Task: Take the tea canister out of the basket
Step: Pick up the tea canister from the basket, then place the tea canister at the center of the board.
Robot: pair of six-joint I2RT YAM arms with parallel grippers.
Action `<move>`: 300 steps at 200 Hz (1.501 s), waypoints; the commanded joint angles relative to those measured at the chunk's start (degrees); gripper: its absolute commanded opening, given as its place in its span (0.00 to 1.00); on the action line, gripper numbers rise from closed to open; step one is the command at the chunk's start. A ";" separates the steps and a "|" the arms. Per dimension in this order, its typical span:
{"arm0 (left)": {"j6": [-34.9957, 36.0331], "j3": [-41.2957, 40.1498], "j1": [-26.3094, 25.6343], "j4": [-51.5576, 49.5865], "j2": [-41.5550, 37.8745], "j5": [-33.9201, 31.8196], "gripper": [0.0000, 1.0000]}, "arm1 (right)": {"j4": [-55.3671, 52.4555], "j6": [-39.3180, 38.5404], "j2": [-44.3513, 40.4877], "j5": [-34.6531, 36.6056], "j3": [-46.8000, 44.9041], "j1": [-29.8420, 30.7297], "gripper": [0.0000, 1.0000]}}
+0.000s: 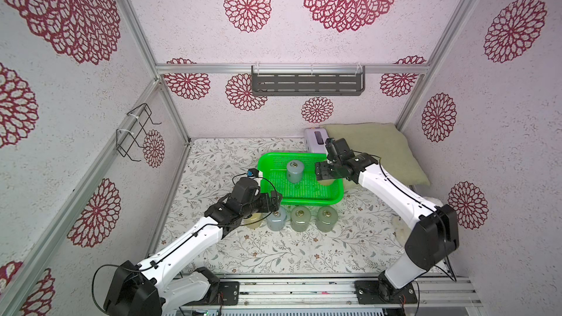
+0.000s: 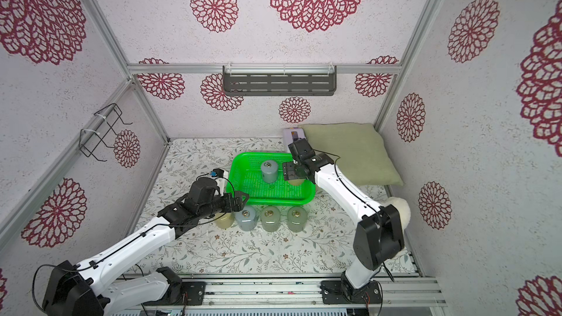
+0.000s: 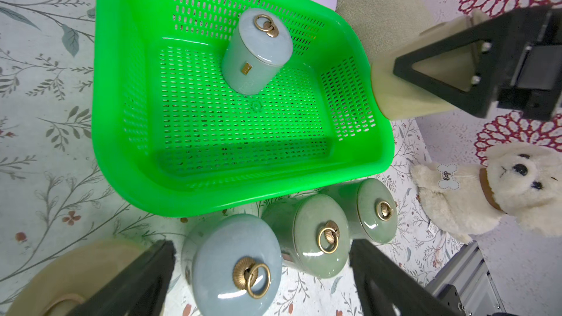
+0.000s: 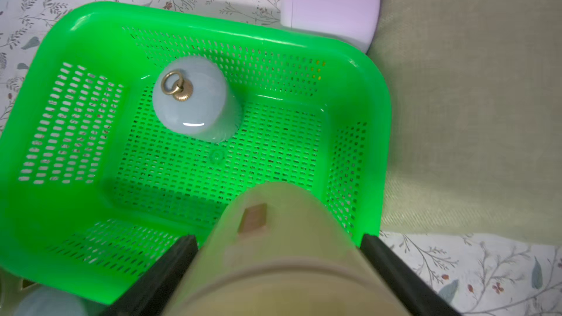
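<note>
The right gripper (image 4: 276, 247) clamps a beige cylindrical canister (image 3: 392, 92) (left gripper (image 3: 260, 249) agape) over the perforated basket (image 4: 91, 13).

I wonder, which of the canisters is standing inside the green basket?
The blue-grey canister near the basket's back wall; the cream one is held by the right gripper, and four others stand outside on the table.

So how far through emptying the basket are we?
Done: a row of four canisters stands on the table in front of the basket. In hand: the right gripper is shut on a cream canister, held up at the basket's right side. Left: one blue-grey canister stands inside the basket, and the held one is not yet set down. The left gripper is open above the row.
</note>
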 commanded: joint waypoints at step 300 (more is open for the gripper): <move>1.58 -0.40 -2.60 0.53 -2.38 -0.97 0.97 | 16.70 9.31 -14.14 -2.86 -40.70 -8.42 0.80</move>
